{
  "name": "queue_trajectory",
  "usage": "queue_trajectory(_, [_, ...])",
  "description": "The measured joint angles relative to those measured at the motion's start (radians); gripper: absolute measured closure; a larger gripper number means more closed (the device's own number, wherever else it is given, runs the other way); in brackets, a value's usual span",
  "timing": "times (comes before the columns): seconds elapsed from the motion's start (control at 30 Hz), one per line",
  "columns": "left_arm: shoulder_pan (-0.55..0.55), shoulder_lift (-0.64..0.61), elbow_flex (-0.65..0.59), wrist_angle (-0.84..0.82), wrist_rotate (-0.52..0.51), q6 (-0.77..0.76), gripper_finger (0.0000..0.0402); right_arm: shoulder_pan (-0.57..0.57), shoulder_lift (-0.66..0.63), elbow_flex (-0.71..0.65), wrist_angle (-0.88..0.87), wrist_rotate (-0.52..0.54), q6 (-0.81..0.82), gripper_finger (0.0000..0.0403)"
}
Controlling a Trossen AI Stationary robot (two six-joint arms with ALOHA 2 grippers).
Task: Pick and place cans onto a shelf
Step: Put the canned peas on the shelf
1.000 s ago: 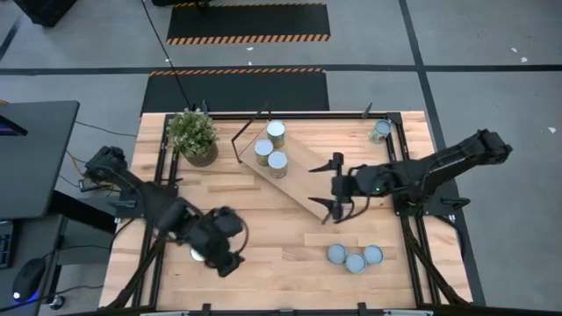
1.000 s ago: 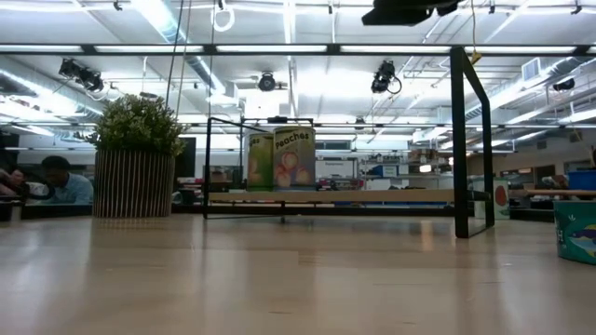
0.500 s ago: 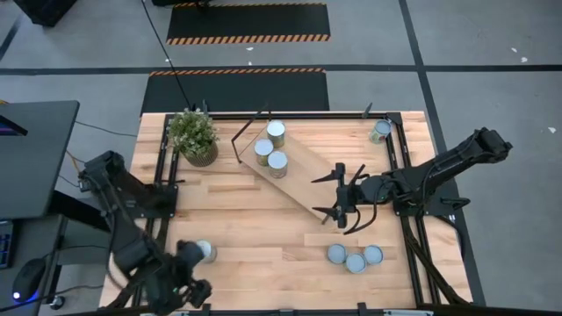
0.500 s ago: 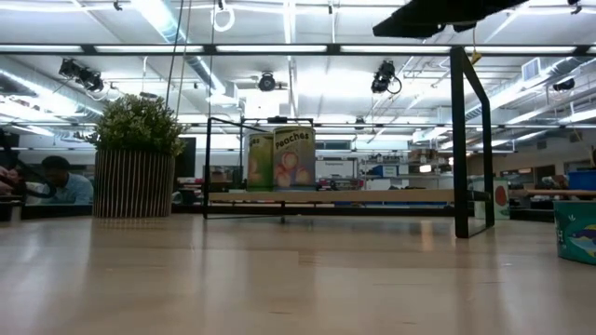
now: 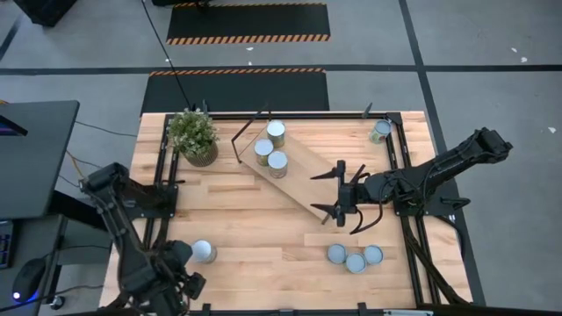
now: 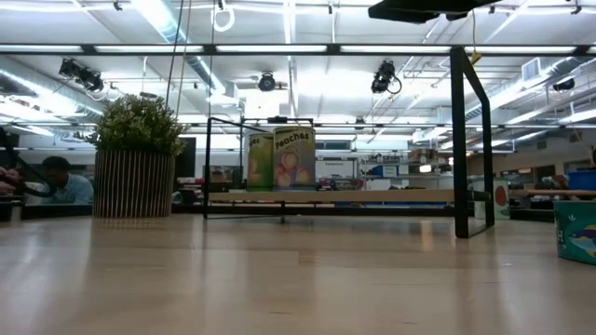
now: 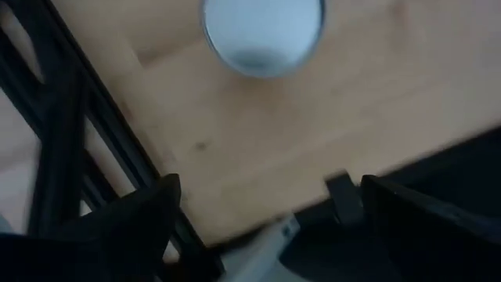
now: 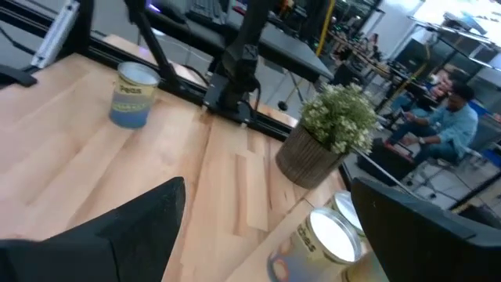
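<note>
The shelf (image 5: 294,175) lies slantwise on the table, with three cans (image 5: 276,161) standing on its far-left part. A lone can (image 5: 203,252) stands upright near the table's front left. It also shows from above in the left wrist view (image 7: 262,35). My left gripper (image 5: 173,283) is open, points down and hangs over the near-left corner, beside that can and apart from it. My right gripper (image 5: 327,193) is open and nearly level over the shelf's near-right end, with nothing between its fingers (image 8: 266,188).
Three more cans (image 5: 355,257) stand together near the front right, and one can (image 5: 380,130) stands at the far right. A potted plant (image 5: 195,136) stands at the far left, beside the shelf's end. Black frame rails (image 5: 161,202) run along both table sides.
My left gripper has swung from above the lone can toward the table's near-left corner, sinking a little and rolling about its own axis, open throughout. The can has stayed where it was and now shows uncovered.
</note>
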Motion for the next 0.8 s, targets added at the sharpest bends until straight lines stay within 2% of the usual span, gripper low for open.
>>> queue_trajectory(0.27, [0.031,0.092,0.0,-0.015,-0.026,0.141,0.0002,-0.03,0.0,0.0,0.007,-0.056,-0.009,0.003])
queue_trajectory(0.53, [0.049,0.136,-0.004,-0.051,-0.029,0.163,0.0002,-0.055,0.001,0.0,0.016,-0.13,-0.008,0.003])
queue_trajectory(0.8, [0.046,0.109,-0.138,0.032,-0.04,0.141,0.0002,-0.055,0.001,0.0,0.018,-0.137,0.0,0.003])
